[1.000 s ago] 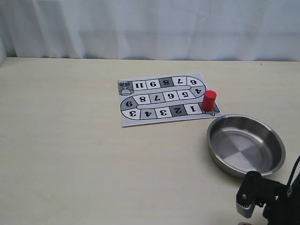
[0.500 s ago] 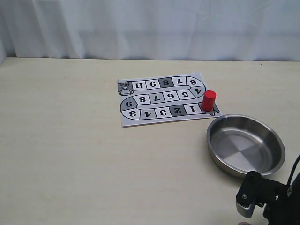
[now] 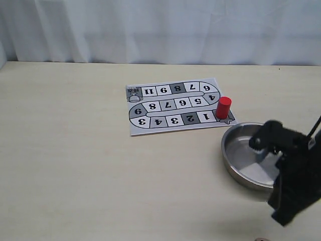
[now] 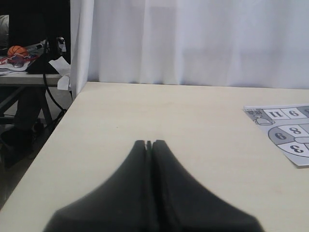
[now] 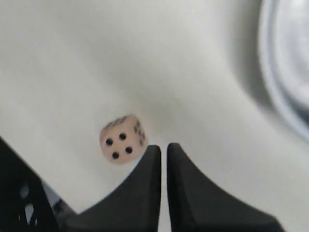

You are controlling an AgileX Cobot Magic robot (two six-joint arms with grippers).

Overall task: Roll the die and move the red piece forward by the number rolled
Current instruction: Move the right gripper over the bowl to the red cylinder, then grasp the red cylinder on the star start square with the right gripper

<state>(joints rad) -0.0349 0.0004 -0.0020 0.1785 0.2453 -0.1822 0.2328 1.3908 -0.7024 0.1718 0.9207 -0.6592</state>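
The die [image 5: 121, 138], a beige cube showing four black pips on top, lies on the bare table in the right wrist view. My right gripper [image 5: 163, 146] hangs just beside it, fingers nearly together with nothing between them. Seen from the exterior view, the right arm [image 3: 290, 173] stands raised in front of the steel bowl. The red piece [image 3: 223, 107] stands upright on the star square at the right end of the paper board [image 3: 175, 105]. My left gripper [image 4: 148, 143] is shut and empty, held well above the table's left part, out of sight in the exterior view.
A shallow steel bowl [image 3: 231, 155] sits to the right of the board's near edge, partly hidden by the right arm; its rim [image 5: 270, 72] shows blurred in the right wrist view. A white curtain [image 3: 160, 30] backs the table. The board's left end [image 4: 285, 133] shows in the left wrist view.
The right arm has risen from the bottom right corner and now stands up in front of the bowl. The red piece and board have not moved.
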